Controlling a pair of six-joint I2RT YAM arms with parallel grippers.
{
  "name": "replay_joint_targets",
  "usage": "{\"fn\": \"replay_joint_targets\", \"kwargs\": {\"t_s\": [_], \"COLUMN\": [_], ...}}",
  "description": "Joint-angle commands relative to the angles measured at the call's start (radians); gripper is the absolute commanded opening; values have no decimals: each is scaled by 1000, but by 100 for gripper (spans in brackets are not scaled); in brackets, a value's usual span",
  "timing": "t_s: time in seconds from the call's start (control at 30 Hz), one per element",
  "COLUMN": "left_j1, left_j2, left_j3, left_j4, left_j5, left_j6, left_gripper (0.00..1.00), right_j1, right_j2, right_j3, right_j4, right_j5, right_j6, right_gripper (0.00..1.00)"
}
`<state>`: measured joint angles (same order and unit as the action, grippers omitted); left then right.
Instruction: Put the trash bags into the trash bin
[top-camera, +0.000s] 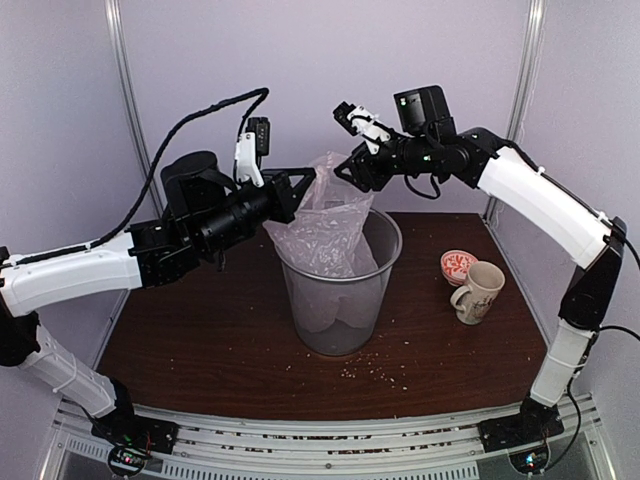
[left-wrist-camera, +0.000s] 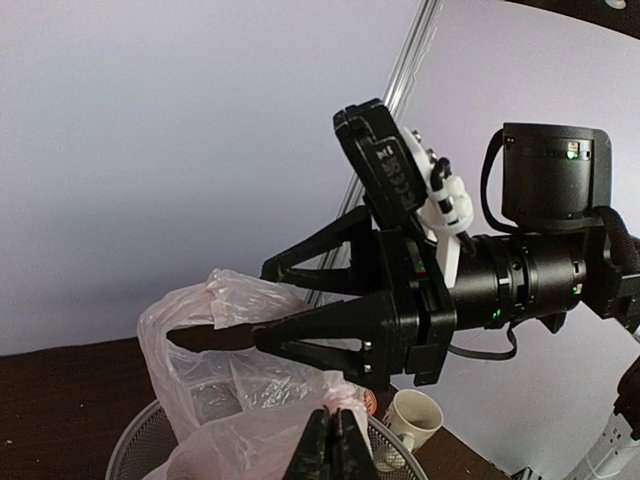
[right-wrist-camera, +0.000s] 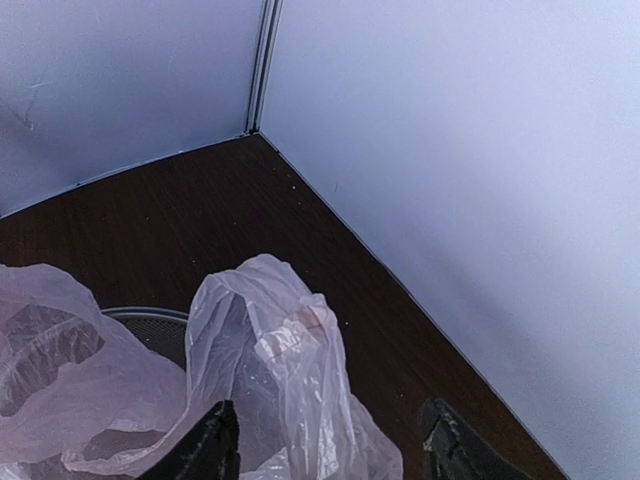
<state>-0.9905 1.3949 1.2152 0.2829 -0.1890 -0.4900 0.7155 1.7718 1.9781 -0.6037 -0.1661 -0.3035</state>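
Top external view has the trash bag (top-camera: 325, 230) half in and half out of the trash bin (top-camera: 375, 285). Its lower folds hang inside the see-through wall, while the crumpled top and the handles stand well above the rim. The left gripper (top-camera: 298, 190) is clamped tight on the bag's upper edge on the left, holding that side up over the bin's mouth. Opposite it, the right gripper (top-camera: 348, 172) hovers at the top of the bag with its jaws wide. In the right wrist view, one loop handle rises between its two fingers (right-wrist-camera: 215, 445), and we see nothing pinched there yet. We read this as the stuffing step: the bag is in the bin but not all the way down in it. The next move, as we judge it, calls for the right pincer either to close on that loop or to press the film down past the rim. The left then has to let go so that nothing is left draped outside. The film is thin and may cling to a finger, so a clean release matters. The mug (top-camera: 478, 292) stands well apart on the right, out of the way.
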Motion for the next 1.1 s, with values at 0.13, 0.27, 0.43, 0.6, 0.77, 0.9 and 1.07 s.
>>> {"fn": "replay_joint_targets", "kwargs": {"t_s": [0.13, 0.27, 0.43, 0.6, 0.77, 0.9, 1.07], "left_j1": [-5, -4, -4, 1, 12, 13, 13], "left_j2": [-44, -69, -97, -144, -230, -271, -292], "left_j3": [-3, -14, -4, -13, -77, -111, -141], "left_j4": [-13, -42, -122, -270, -327, -381, -490], "left_j5": [-89, -154, -258, -476, -532, -515, -435], "left_j6": [21, 44, 50, -21, -82, -104, -128], "left_gripper": [0, 0, 0, 0, 0, 0, 0], "right_j1": [-43, -89, -124, -147, -148, -149, -148], "right_j2": [38, 17, -56, -151, -261, -345, -459], "right_j3": [50, 38, -44, -156, -307, -431, -585], "right_j4": [22, 22, 45, 51, 66, 88, 132], "right_j5": [20, -43, -80, -120, -179, -218, -209], "right_j6": [38, 78, 105, 160, 211, 249, 276], "right_gripper": [28, 5, 0, 0, 0, 0, 0]}}
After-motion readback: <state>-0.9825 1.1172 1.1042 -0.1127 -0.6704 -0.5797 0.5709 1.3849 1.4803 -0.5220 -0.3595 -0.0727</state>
